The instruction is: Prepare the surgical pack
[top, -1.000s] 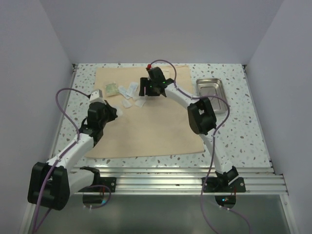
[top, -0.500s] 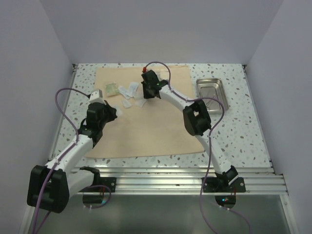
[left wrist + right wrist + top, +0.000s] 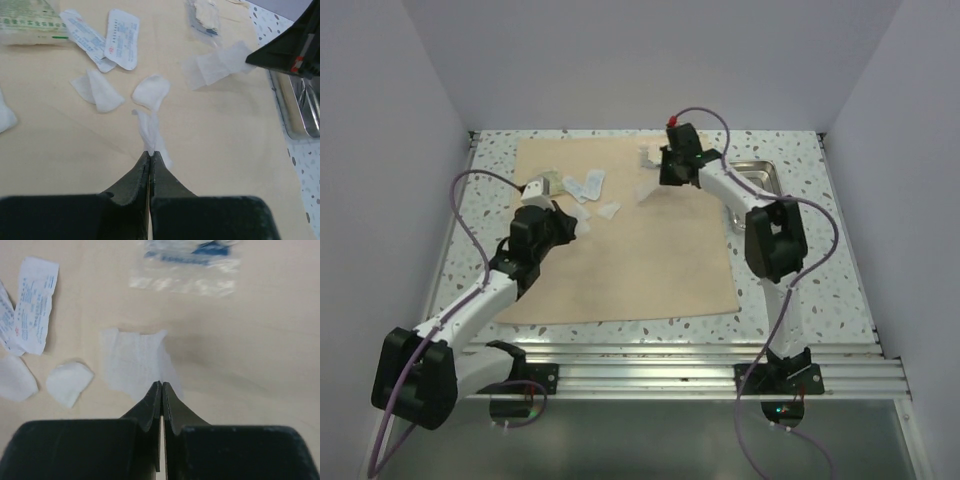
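Observation:
The surgical pack's tan wrap sheet [image 3: 630,250] lies spread on the table, with the steel tray [image 3: 766,172] past its right edge. My left gripper [image 3: 150,152] is shut on a twisted white gauze piece [image 3: 149,131], held over the sheet's left half [image 3: 580,222]. My right gripper [image 3: 161,384] is shut on a thin gauze sheet [image 3: 134,365], held above the sheet's far right part [image 3: 650,188]. Loose gauze pads [image 3: 151,92] and printed white packets [image 3: 121,38] lie scattered at the back left. Metal instruments show in the tray.
A green-printed pack [image 3: 30,22] and a clear bag with blue print [image 3: 189,255] rest near the sheet's far edge. White walls close in the speckled table [image 3: 820,280] on three sides. An aluminium rail [image 3: 700,375] runs along the near edge.
My right gripper closed on the gauze sheet and carried it right, toward the tray. My left arm shifted slightly forward and right with its gauze piece still held.

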Robot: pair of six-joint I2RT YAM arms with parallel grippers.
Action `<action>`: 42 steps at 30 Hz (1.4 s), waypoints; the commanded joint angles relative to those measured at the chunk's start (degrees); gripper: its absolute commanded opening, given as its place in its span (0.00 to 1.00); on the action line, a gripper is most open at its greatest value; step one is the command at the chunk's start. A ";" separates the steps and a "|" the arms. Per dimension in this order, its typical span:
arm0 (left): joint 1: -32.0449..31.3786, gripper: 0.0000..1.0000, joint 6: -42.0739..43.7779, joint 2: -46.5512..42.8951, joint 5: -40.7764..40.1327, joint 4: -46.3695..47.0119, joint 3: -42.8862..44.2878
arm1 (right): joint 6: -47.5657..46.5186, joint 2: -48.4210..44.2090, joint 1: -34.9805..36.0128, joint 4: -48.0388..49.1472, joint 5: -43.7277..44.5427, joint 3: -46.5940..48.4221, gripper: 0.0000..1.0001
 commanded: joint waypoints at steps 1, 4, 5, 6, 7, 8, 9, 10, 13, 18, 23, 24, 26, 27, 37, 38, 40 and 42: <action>-3.69 0.00 0.40 2.49 -0.32 4.86 3.51 | 0.62 -12.39 -6.97 3.87 -2.14 -6.42 0.00; -5.89 0.00 -0.22 5.21 -0.41 6.44 5.08 | -0.17 -15.93 -11.89 4.66 -3.29 -13.19 0.00; -6.51 0.00 -0.22 5.92 -0.49 6.71 5.79 | -0.43 -18.02 -13.90 4.93 -3.20 -15.90 0.00; -8.00 0.00 -0.22 6.62 -0.49 6.80 7.10 | -0.43 -19.09 -14.79 5.10 -3.29 -17.15 0.00; -8.71 0.00 0.04 7.93 -0.76 6.97 7.81 | -0.17 -20.23 -15.76 5.54 -3.20 -18.29 0.00; -9.59 0.00 0.13 8.56 -1.02 7.06 8.51 | 0.53 -22.33 -17.86 5.98 -3.29 -20.74 0.00; -11.25 0.00 0.39 9.00 -1.37 7.06 10.08 | 0.88 -23.57 -18.75 6.59 -3.29 -21.98 0.00; -12.13 0.00 0.91 9.79 -2.24 6.97 10.80 | 1.06 -24.63 -19.54 7.38 -3.20 -23.12 0.00; -14.60 0.00 1.53 10.93 -3.13 6.97 13.35 | 1.41 -28.06 -21.91 7.83 -2.41 -26.99 0.00; -17.32 0.00 2.50 14.97 -0.67 7.67 18.78 | 2.20 -31.22 -24.29 6.69 0.75 -29.99 0.00; -20.75 0.00 3.73 20.16 0.12 8.20 23.89 | 3.70 -33.08 -28.07 7.65 0.84 -33.33 0.00; -21.54 0.00 3.73 21.30 0.03 8.20 25.46 | 3.78 -33.25 -29.55 7.65 0.67 -33.42 0.00; -22.16 0.00 3.82 22.27 0.30 8.20 27.40 | 3.79 -33.43 -30.97 7.83 -0.56 -32.81 0.00; -22.77 0.00 3.82 22.71 0.38 8.20 27.94 | 3.79 -33.43 -31.15 7.74 -0.83 -32.46 0.00; -24.01 0.00 3.99 24.91 0.74 8.64 29.61 | 2.90 -28.08 -31.41 9.41 -6.88 -28.42 0.00; -24.01 0.00 4.00 24.91 0.74 8.56 29.52 | 3.17 -27.11 -31.33 9.93 -8.11 -28.32 0.00; -24.10 0.00 4.26 24.82 0.39 8.38 29.44 | 3.78 -24.47 -31.24 12.39 -11.63 -28.15 0.00; -24.01 0.00 4.43 24.56 0.12 8.29 29.35 | 3.96 -23.06 -30.89 13.80 -12.60 -28.06 0.00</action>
